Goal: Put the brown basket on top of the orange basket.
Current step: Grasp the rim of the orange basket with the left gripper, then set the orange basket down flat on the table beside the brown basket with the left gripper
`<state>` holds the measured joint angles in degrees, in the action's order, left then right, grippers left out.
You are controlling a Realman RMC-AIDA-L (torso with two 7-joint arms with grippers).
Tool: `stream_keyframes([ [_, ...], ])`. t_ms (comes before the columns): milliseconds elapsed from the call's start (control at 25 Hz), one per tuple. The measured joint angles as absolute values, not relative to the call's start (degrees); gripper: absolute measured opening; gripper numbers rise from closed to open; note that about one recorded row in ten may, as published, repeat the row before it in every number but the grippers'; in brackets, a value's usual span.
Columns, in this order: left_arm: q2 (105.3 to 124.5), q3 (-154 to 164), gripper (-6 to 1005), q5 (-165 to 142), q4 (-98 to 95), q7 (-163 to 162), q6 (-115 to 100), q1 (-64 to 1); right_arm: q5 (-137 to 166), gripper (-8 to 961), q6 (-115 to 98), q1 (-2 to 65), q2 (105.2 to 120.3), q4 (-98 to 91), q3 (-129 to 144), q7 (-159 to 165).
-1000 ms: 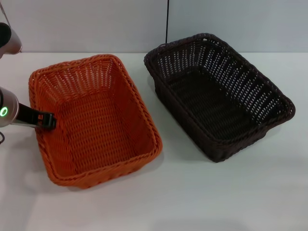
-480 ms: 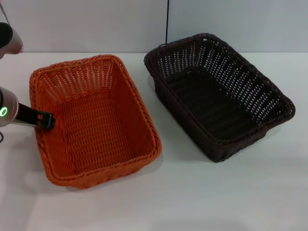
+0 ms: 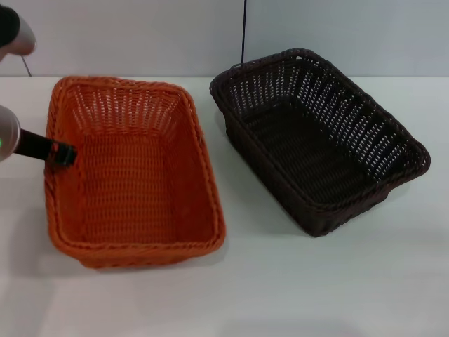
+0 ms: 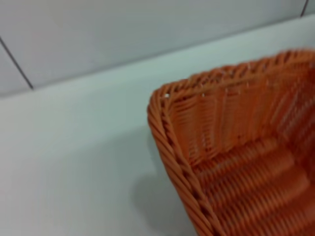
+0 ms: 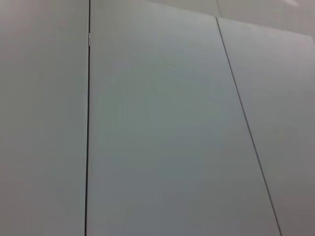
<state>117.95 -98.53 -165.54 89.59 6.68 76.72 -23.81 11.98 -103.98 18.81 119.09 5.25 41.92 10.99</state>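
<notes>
The orange basket (image 3: 133,184) lies empty on the left of the white table (image 3: 280,288), its long sides running almost straight away from me. My left gripper (image 3: 63,154) comes in from the left and is shut on that basket's left rim. In the left wrist view a corner of the orange basket (image 4: 231,147) fills the frame, with bare table beside it. The brown basket (image 3: 316,144) sits empty on the right, turned at an angle and standing apart from the orange one. My right gripper is out of view.
A grey panelled wall (image 3: 140,35) runs behind the table, and a thin black seam runs down behind the brown basket. The right wrist view shows only wall panels (image 5: 157,118). Open tabletop stretches along the front.
The orange basket has swung round and shifted toward the back with my left gripper on its rim, so its sides now run straighter. The brown basket has not moved.
</notes>
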Motion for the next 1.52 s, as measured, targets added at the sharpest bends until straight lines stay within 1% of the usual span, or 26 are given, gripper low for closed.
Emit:
stream_keyframes([
  [160, 117.85, -98.6, 314, -165.6, 96.9, 10.2, 77.9, -22.2, 12.0, 817, -104.0, 18.8, 119.09, 5.2, 41.9, 11.0],
  [240, 117.85, -98.6, 306, -165.6, 96.9, 10.2, 77.9, -22.2, 12.0, 817, -104.0, 18.8, 119.09, 5.2, 41.9, 11.0],
  [320, 117.69, -100.1, 298, -165.7, 103.1, 16.0, 81.5, -21.9, 11.9, 817, -104.0, 18.8, 119.09, 5.1, 41.9, 11.0],
  [440, 117.65, -101.5, 252, -165.7, 107.2, 20.3, 83.6, -21.9, 11.9, 817, -104.0, 18.8, 119.10, 5.0, 41.9, 11.0],
  [480, 117.63, -101.8, 248, -165.8, 111.2, 26.0, 85.1, -21.4, 11.9, 817, -104.0, 18.8, 119.13, 4.9, 41.9, 11.3],
  [600, 117.64, -102.3, 237, -165.8, 113.4, 30.2, 86.2, -21.4, 11.9, 817, -104.1, 18.9, 119.14, 4.9, 41.9, 12.2],
  [680, 117.66, -103.9, 230, -165.6, 114.7, 34.1, 89.0, -23.1, 11.9, 817, -104.5, 18.8, 119.16, 4.9, 41.8, 13.3],
  [840, 117.66, -104.7, 216, -165.6, 114.8, 36.0, 90.6, -24.4, 11.9, 818, -105.3, 18.7, 119.20, 4.9, 41.7, 13.7],
  [880, 117.65, -105.0, 212, -165.6, 114.9, 38.4, 92.4, -25.8, 11.9, 818, -105.8, 18.7, 119.25, 4.9, 41.7, 13.7],
  [960, 117.65, -105.0, 209, -165.6, 114.9, 38.4, 92.4, -25.8, 11.9, 818, -106.0, 18.7, 119.26, 4.9, 41.7, 13.7],
  [1080, 117.62, -105.0, 205, -165.6, 115.0, 44.9, 97.5, -29.7, 11.9, 818, -106.6, 18.7, 119.27, 5.1, 41.7, 13.7],
  [1160, 117.59, -104.9, 200, -165.5, 115.0, 45.8, 98.2, -30.2, 11.9, 818, -106.8, 18.6, 119.29, 5.2, 41.7, 13.7],
  [1520, 116.68, -103.7, 191, -165.6, 115.5, 47.5, 105.6, -34.6, 11.9, 818, -108.2, 18.2, 119.36, 5.4, 41.7, 13.9],
])
